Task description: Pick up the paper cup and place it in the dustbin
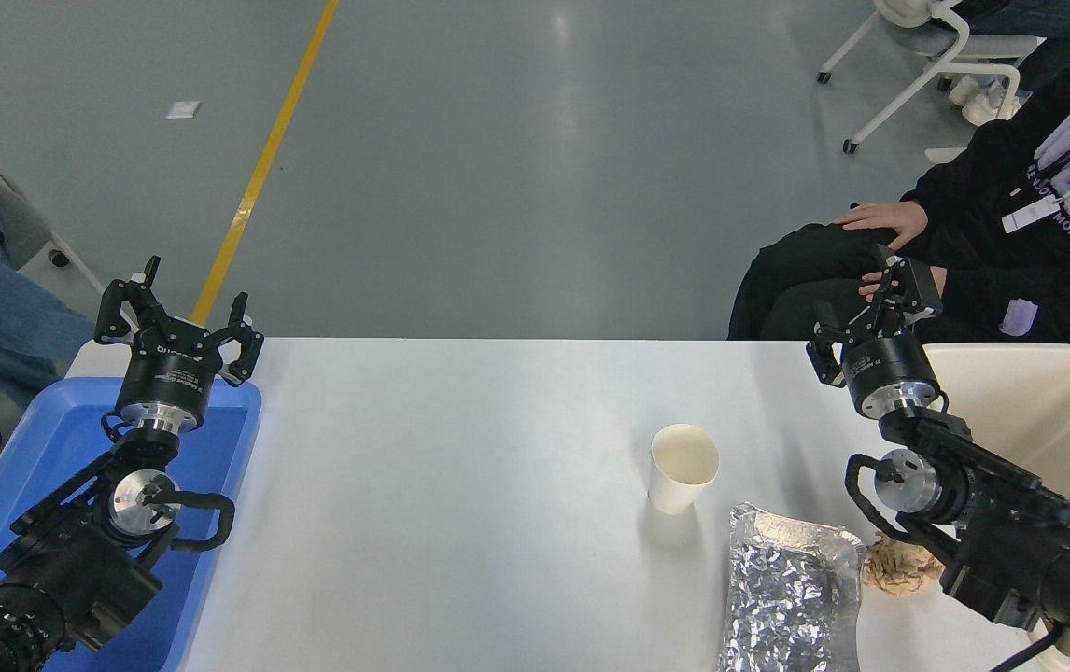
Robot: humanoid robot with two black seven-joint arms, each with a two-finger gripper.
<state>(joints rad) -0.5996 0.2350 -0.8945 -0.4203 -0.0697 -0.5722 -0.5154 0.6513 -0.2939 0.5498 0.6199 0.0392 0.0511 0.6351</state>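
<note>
The white paper cup (682, 467) stands upright on the white table (460, 485), right of the middle. The cream-beige dustbin (1048, 411) sits at the table's right edge, partly cut off by the frame. My right gripper (871, 303) is open and empty. It is raised over the table's far right edge, between the cup and the dustbin, well apart from the cup. My left gripper (178, 308) is open and empty, parked above the blue tray (49, 457) at the lower left.
A crumpled foil sheet (792, 588) lies in front of the cup, with a crumpled tan paper ball (899, 565) beside it under my right arm. A person in black sits at the far right, hands (880, 222) on the lap. Another person sits at the left edge.
</note>
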